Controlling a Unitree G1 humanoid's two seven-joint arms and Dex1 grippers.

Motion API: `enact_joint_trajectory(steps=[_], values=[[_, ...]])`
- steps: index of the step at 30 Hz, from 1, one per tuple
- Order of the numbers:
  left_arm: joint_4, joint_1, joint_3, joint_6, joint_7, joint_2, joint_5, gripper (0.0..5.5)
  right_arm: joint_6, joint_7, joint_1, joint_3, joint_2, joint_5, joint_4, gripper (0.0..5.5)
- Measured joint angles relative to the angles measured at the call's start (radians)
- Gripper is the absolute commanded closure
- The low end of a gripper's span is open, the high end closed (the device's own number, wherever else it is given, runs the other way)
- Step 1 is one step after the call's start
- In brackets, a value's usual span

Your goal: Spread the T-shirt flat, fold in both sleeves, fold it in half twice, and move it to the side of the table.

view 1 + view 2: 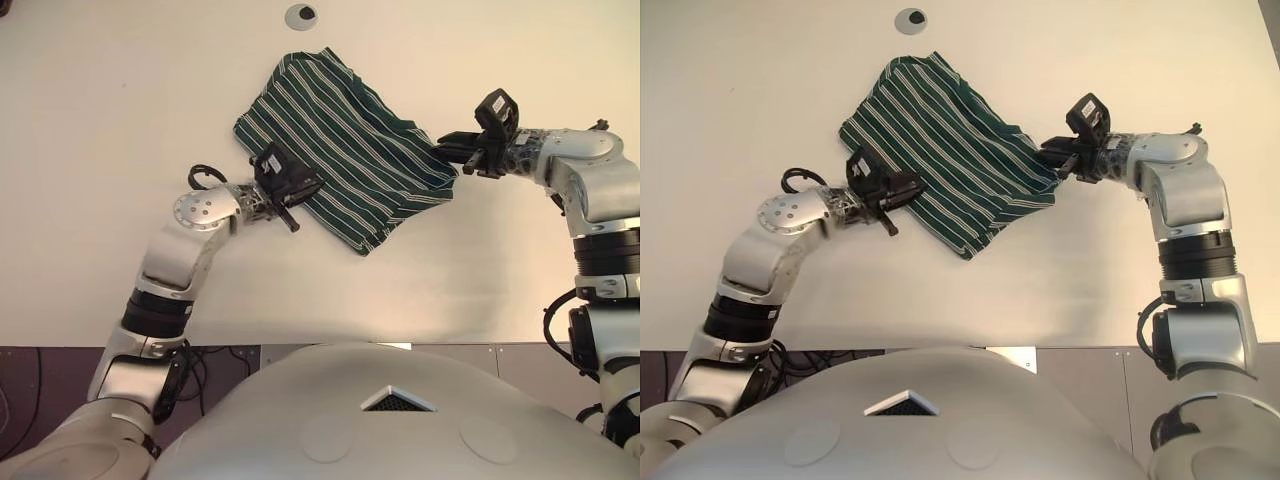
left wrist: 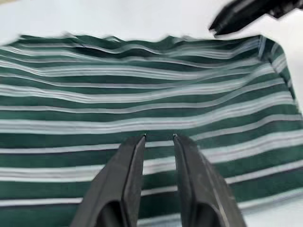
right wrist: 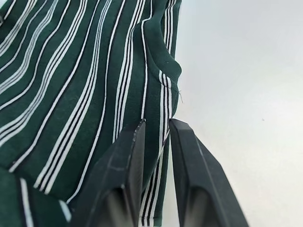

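Observation:
A dark green T-shirt (image 1: 340, 150) with thin white stripes lies folded into a rough rectangle, skewed on the white table (image 1: 100, 120). My left gripper (image 1: 300, 190) is at the shirt's near-left edge, its fingers (image 2: 128, 165) drawn close together over the striped cloth (image 2: 142, 94). My right gripper (image 1: 445, 150) is at the shirt's right corner. In the right wrist view the two dark fingers (image 3: 123, 165) stand nearly together with the shirt's folded edge (image 3: 161, 85) running up between them. The right gripper (image 2: 246, 14) also shows beyond the shirt's far edge in the left wrist view.
A round grey cable grommet (image 1: 300, 15) is set in the table just beyond the shirt. Bare white tabletop spreads to the left and toward the front edge (image 1: 330, 342). Cables hang below the table at the lower left (image 1: 210, 365).

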State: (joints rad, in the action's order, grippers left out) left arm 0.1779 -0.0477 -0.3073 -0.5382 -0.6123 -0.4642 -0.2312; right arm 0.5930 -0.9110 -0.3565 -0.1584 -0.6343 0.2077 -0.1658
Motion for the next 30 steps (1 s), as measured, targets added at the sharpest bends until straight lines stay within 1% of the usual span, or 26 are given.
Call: enact_joint_trajectory(steps=[4,7,9,11,13,14,16,18,21,22,24,28,29,30], values=[[-0.126,-0.045,-0.021,0.15,-0.006,-0.026,0.076,4.45,0.001,-0.002,0.0,0.0,0.0,0.006,0.012,4.61],[-0.301,-0.154,-0.02,0.29,0.004,-0.069,0.16,4.45,0.004,-0.002,0.001,0.0,0.0,0.025,0.019,4.61],[-0.401,-0.214,-0.019,0.352,0.023,-0.091,0.199,4.45,0.012,-0.001,0.001,0.0,0.0,0.031,0.024,4.61],[-0.564,-0.311,-0.013,0.425,0.042,-0.129,0.264,4.45,0.056,0.001,0.001,0.004,0.007,0.065,0.044,4.61],[-0.699,-0.387,0.01,0.46,0.056,-0.165,0.315,4.45,0.123,0.016,0.0,0.032,0.056,0.113,0.079,4.61],[-0.748,-0.426,0.041,0.478,0.069,-0.172,0.319,4.45,0.17,0.035,-0.001,0.044,0.081,0.141,0.095,4.61],[-0.757,-0.462,0.096,0.489,0.067,-0.166,0.289,4.45,0.24,0.071,-0.009,0.08,0.117,0.169,0.107,4.61],[-0.669,-0.454,0.169,0.441,0.033,-0.155,0.198,4.45,0.342,0.127,-0.015,0.115,0.157,0.215,0.126,4.61],[-0.462,-0.356,0.261,0.301,-0.007,-0.145,0.068,4.45,0.507,0.199,-0.019,0.152,0.203,0.282,0.167,4.13],[-0.427,-0.322,0.283,0.254,-0.006,-0.145,0.045,4.45,0.544,0.217,-0.019,0.165,0.21,0.296,0.174,3.94],[-0.304,-0.196,0.34,0.09,-0.009,-0.147,-0.039,4.2,0.674,0.285,-0.011,0.206,0.281,0.342,0.24,3.65],[-0.129,-0.044,0.468,-0.222,0.011,-0.141,-0.213,3.51,0.846,0.434,0.023,0.277,0.436,0.37,0.334,2.92],[-0.11,-0.025,0.484,-0.291,0.017,-0.136,-0.243,3.46,0.873,0.475,0.033,0.282,0.473,0.362,0.342,2.89],[-0.103,-0.02,0.491,-0.32,0.022,-0.133,-0.256,3.28,0.883,0.493,0.039,0.283,0.49,0.357,0.343,2.88]])
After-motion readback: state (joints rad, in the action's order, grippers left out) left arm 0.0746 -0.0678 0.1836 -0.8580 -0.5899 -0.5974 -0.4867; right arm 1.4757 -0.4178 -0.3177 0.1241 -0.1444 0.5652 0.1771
